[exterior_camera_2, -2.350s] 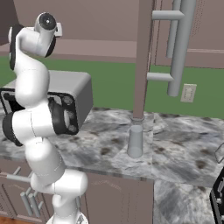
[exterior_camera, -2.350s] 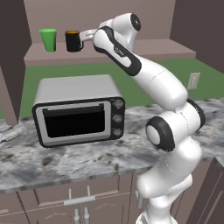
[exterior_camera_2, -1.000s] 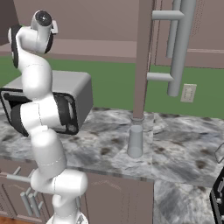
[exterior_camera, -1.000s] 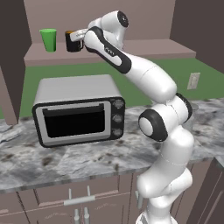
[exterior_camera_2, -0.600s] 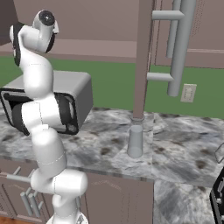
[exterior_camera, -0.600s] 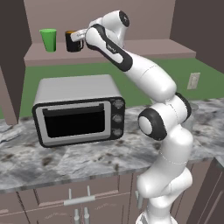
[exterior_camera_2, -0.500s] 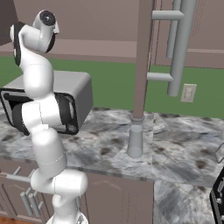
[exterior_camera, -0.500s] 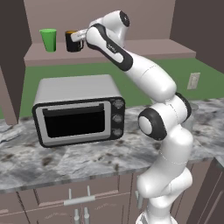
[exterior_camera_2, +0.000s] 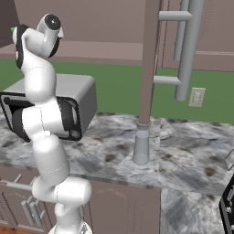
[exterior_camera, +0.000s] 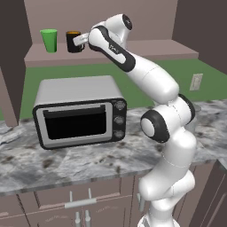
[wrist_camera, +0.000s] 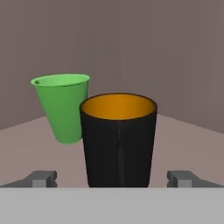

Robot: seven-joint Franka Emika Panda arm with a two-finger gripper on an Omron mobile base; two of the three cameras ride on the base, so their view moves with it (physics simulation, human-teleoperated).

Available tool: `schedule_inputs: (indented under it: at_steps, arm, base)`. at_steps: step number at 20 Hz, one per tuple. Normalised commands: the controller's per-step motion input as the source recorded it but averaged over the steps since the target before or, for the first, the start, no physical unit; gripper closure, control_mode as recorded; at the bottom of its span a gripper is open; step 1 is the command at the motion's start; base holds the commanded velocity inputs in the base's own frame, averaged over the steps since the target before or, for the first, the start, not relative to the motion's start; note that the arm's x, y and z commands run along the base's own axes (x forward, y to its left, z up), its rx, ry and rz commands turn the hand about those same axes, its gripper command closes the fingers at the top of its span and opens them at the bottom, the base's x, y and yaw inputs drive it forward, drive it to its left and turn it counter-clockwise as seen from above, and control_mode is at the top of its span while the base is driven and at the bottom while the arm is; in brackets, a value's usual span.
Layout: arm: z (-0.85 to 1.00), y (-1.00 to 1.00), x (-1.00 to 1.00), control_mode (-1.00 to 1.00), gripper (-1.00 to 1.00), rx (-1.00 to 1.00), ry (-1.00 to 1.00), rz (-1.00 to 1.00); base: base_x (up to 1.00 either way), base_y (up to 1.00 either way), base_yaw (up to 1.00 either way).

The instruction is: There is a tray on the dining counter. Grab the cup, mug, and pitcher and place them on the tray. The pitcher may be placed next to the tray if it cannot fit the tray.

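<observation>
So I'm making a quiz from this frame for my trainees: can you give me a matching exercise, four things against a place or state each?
Things:
1. cup
2. mug
3. toaster oven
4. claw

Places or states:
A. on the marbled counter, below the shelf
B. open, one tip at each side of the mug
C. on the shelf, green
D. on the shelf, black with an orange inside

Pairs: 1-C, 2-D, 3-A, 4-B

Matt black mug [wrist_camera: 118,140] — shelf.
</observation>
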Motion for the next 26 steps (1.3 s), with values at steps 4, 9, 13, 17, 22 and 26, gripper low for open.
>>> schedule_inputs:
  at_steps: [4,9,13,17,22,26]
  arm:
    - [-0.11,0.0,0.07,-1.0,-1.0,0.0,0.0,0.0]
    - [-0.01,0.01,0.11,-1.0,-1.0,0.0,0.0,0.0]
    - [0.0,0.0,0.03,-1.0,-1.0,0.0,0.0,0.0]
    - [0.0,0.0,0.03,-1.0,-1.0,0.0,0.0,0.0]
    - [0.0,0.0,0.06,-1.0,-1.0,0.0,0.0,0.0]
    - [0.0,0.0,0.04,-1.0,-1.0,0.0,0.0,0.0]
  base:
    - [0.0,0.0,0.0]
    - [0.0,0.0,0.0]
    - [0.0,0.0,0.0]
    - [0.0,0.0,0.0]
    - [0.0,0.0,0.0]
    - [0.0,0.0,0.0]
